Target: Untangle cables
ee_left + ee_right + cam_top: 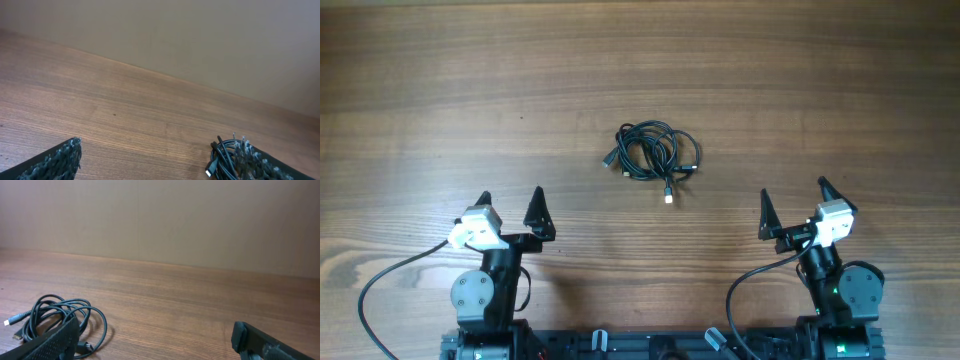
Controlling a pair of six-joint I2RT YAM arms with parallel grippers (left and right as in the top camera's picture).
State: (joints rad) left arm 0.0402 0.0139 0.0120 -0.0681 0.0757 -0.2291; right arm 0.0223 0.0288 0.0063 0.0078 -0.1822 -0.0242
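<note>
Wood-grain brown table (420, 80), plain beige wall (200, 40) behind it in both wrist views.

- Left gripper (510, 195): black, two pointed fingers spread wide apart, nothing between them. It sits over bare wood at the near left, with a white block on the wrist behind it. In the left wrist view, one textured finger (62, 159) shows at the lower left corner.
- Right gripper (793, 188): black, its fingers likewise spread wide and holding nothing, at the near right. In the right wrist view, its left finger (52, 341) overlaps the near edge of the bundle.
- Thick black arm wires (380, 285): one loops from each arm base at the near edge.
- Cables (650, 152): thin black cords wound in one small tangled coil, lying on the table at centre. They are beyond and between the two grippers, apart from both.
- Light-coloured plug tip (668, 198): sticks out of the coil toward the robot.
- Dark plug (608, 160): juts out on the coil's left side.
</note>
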